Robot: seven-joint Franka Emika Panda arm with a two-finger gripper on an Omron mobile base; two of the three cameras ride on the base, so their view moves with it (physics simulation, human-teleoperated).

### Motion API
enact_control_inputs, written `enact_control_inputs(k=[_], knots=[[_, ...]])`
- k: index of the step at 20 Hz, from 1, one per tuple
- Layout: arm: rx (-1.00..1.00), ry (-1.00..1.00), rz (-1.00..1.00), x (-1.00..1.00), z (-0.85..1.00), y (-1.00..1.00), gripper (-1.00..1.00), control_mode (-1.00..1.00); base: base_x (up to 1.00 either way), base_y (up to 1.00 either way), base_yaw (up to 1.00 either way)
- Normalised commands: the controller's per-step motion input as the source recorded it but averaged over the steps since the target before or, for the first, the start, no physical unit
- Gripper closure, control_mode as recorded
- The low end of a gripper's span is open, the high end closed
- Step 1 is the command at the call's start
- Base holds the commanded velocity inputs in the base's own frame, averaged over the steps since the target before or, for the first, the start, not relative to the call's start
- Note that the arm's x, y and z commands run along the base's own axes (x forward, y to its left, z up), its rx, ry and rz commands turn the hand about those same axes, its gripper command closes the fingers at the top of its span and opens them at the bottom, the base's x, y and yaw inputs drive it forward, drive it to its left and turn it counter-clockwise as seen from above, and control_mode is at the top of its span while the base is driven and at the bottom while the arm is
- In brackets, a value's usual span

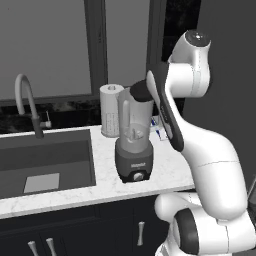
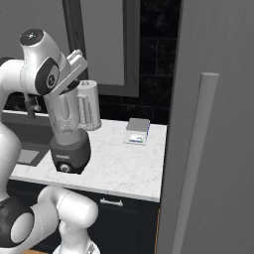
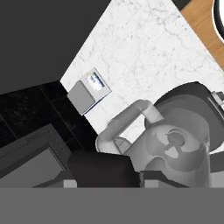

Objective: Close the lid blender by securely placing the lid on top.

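Observation:
The blender (image 1: pixel 133 135) stands on the white marble counter (image 1: pixel 105 182): a clear tapered jar with a side handle on a dark grey base (image 2: pixel 69 153) with a round front knob. My gripper (image 1: pixel 146 89) is at the jar's top, shut on the black lid (image 1: pixel 139 90), which tilts at the right edge of the rim. In the hand view the lid (image 3: pixel 101 168) sits between my gripper's tips (image 3: pixel 107 181). The jar's open mouth (image 3: pixel 177 144) lies off to one side of it, with the blades showing inside. The jar's handle (image 3: pixel 127 122) is close by the lid.
A white paper-towel roll (image 1: pixel 110 109) stands just behind the blender. The sink (image 1: pixel 45 160) and its curved faucet (image 1: pixel 25 97) are to the left. A small grey box (image 2: pixel 138 131) lies on the counter to the right, beside a tall grey door (image 2: pixel 213 124).

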Motion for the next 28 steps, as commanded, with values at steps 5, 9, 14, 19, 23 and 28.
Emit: enact_control_inputs(k=[5, 9, 14, 19, 23, 28], knots=[[0.0, 0.0, -0.09, 0.26, 0.0, 0.32, 1.0, -1.0, 0.0, 0.0, 0.0], [0.0, 0.01, -0.05, 0.17, 0.0, 0.4, 1.0, -1.0, 0.0, 0.0, 0.0], [0.0, 0.01, -0.04, 0.11, 0.0, 0.38, 1.0, -1.0, 0.0, 0.0, 0.0], [0.13, 0.03, -0.05, 0.01, 0.0, 0.19, 1.0, -1.0, 0.0, 0.0, 0.0], [0.25, 0.09, -0.06, 0.0, 0.01, 0.02, 1.0, -1.0, 0.0, 0.0, 0.0], [0.34, 0.1, -0.08, 0.0, 0.06, 0.0, 1.0, -1.0, 0.0, 0.0, 0.0]])
